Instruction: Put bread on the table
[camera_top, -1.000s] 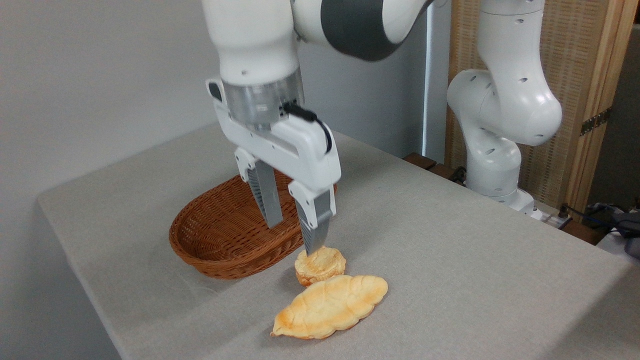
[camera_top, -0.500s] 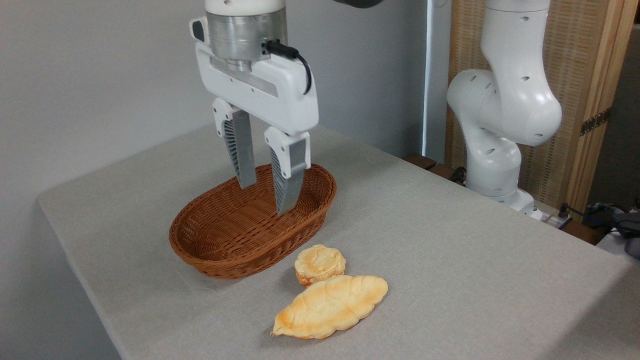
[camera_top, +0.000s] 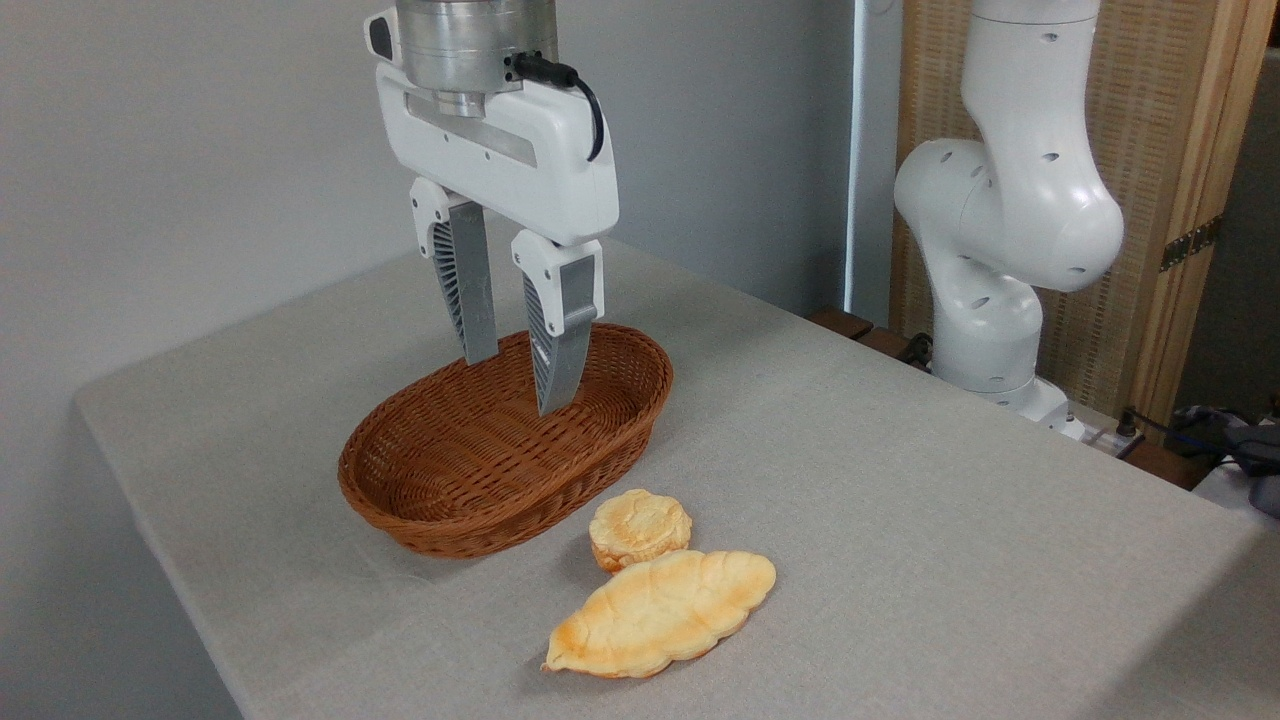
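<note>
Jaws hang parted and empty above the basket; bread lies on the table beside it, so lift away without touching it.

Basket: brown oval wicker, empty inside, upright.
Bun: small, round, flower-shaped, golden, just right of the basket's near end.
Screen: woven panel in a pale wood frame, back right, with a metal hinge.
Wall: plain grey, behind.
Cables: dark, far right edge.
</note>
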